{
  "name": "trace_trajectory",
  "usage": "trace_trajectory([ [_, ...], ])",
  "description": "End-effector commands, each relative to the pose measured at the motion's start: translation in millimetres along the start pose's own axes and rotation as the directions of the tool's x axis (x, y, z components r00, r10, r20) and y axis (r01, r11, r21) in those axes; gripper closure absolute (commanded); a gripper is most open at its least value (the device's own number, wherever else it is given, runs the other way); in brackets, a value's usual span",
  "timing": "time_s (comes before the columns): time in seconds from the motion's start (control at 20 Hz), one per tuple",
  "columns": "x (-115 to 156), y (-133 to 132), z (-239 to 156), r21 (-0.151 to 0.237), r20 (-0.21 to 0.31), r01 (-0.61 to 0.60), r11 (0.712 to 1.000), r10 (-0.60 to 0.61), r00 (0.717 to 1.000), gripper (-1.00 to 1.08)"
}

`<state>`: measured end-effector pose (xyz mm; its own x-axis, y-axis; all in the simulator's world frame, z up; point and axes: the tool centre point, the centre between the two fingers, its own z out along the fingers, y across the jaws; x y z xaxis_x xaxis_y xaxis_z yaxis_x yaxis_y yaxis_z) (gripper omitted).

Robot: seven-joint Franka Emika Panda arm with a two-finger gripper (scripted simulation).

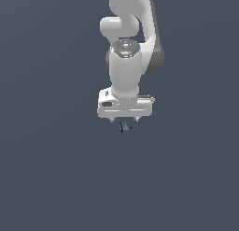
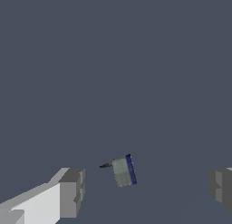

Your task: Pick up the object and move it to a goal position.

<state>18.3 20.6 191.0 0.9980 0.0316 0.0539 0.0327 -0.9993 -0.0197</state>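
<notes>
Arm: white Franka arm (image 1: 125, 47) comes down from the top of my exterior view, wrist pointing straight down over a plain dark blue-grey surface (image 1: 51, 178).
Gripper: the white two-finger gripper (image 1: 124, 120) hangs at the end of the arm, its broad white hand body just above the fingertips.
Fingers: from the wrist camera I see the two grey-tipped fingers (image 2: 71, 192) standing wide apart, one at each side of the picture, with open space between them. Neither pad touches anything.
Object: a tiny grey block with a dark-blue edge (image 2: 123, 171), a thin dark point sticking out of its grey side. I cannot make out its exact shape.
Object position: in the wrist view it sits in the gap between the fingers, nearer the white-backed finger, clear of both. In my exterior view the same small thing (image 1: 124, 127) shows just under the fingertips, directly below the hand.
Contact: I cannot tell whether the object rests on the surface.
</notes>
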Motion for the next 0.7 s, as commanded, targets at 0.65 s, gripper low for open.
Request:
trace_trajectory([
  [0.65, -11.7, 8.9, 9.1, 0.022, 0.044, -0.043, 0.999, 0.042, 0.998, -0.92],
])
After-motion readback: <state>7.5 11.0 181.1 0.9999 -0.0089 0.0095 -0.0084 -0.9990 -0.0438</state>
